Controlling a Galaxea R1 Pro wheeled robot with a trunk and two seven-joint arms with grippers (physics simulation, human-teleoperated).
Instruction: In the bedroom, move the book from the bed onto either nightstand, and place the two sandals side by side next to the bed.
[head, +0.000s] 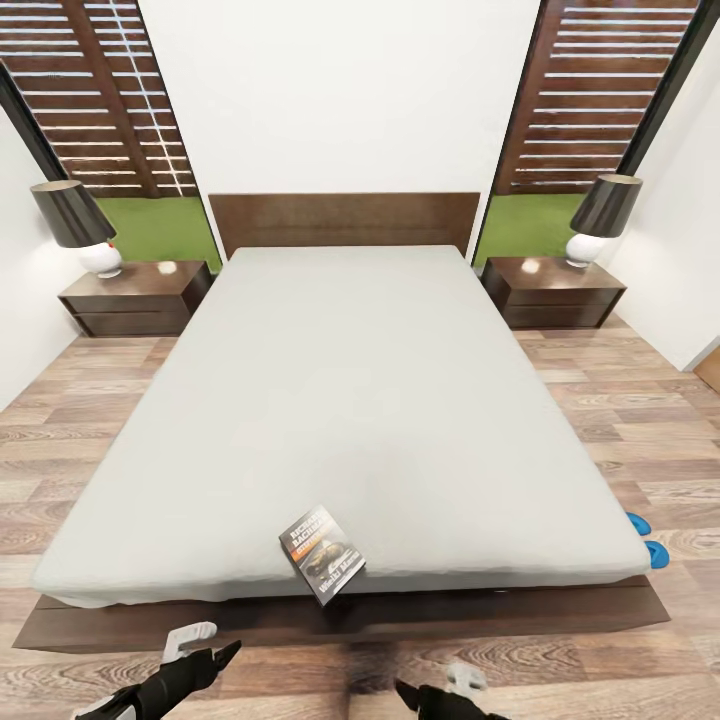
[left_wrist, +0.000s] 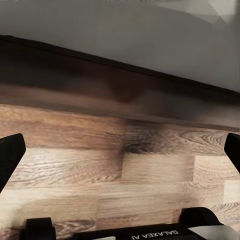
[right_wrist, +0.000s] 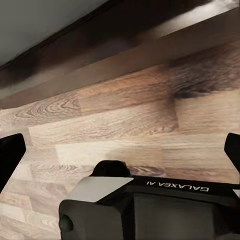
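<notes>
Book (head: 322, 553) lying flat at the foot edge of the bed (head: 340, 400), dark cover with white lettering too blurred to read and an orange band. Two blue sandals (head: 647, 540) on the floor (head: 640, 420) by the bed's right foot corner; nightstands (head: 135, 297) (head: 553, 290) flanking the headboard, each with a lamp (head: 75, 225). Left gripper (left_wrist: 120, 155) and right gripper (right_wrist: 120, 155) both spread wide over the planks, empty, "GALAXEA AI" printed on each.

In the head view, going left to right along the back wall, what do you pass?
Left lamp on the left nightstand → headboard → right nightstand with the right lamp.
</notes>
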